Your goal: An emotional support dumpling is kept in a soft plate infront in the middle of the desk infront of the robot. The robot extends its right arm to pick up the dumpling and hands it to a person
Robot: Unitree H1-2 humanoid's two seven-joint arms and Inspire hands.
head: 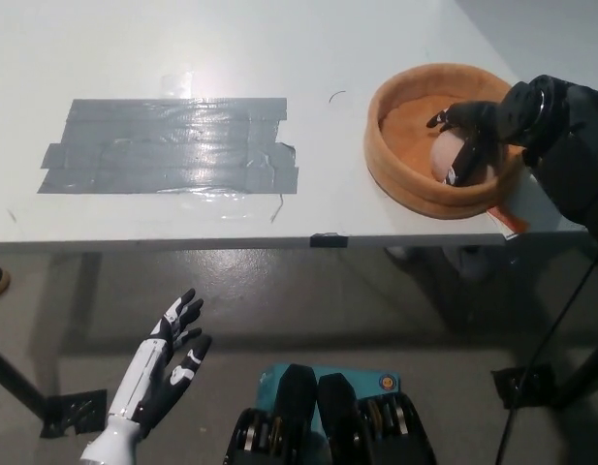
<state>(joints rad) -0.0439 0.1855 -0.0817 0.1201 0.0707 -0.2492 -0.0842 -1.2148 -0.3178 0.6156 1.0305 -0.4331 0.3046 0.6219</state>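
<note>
Dumpling (442,157) is lying inside the soft plate at the right end of the white counter (279,58), showing only as a pale rounded patch because black fingers are crossing in front of it. Going from largest to smallest: the counter is filling the upper half of the head view, its far and left edges running out of the picture, and glare is washing out part of its surface. A wide patch of grey tape (173,145) is lying flat on the counter's left-middle part, well apart from the plate, with shiny creases and a loose strand trailing near its right corner. The orange-brown soft plate (395,92) is sitting near the counter's front right corner, its right rim hidden behind the black arm. A small orange scrap (512,223) is poking out beneath that rim; what it is cannot be made out. The right robot hand (473,131) is reaching down into the plate, its fingers over the dumpling and touching it, though whether they are truly clamping it cannot be told. The left robot hand (168,368) is resting below the counter edge at lower left, released, fingers spread and holding nothing.
</note>
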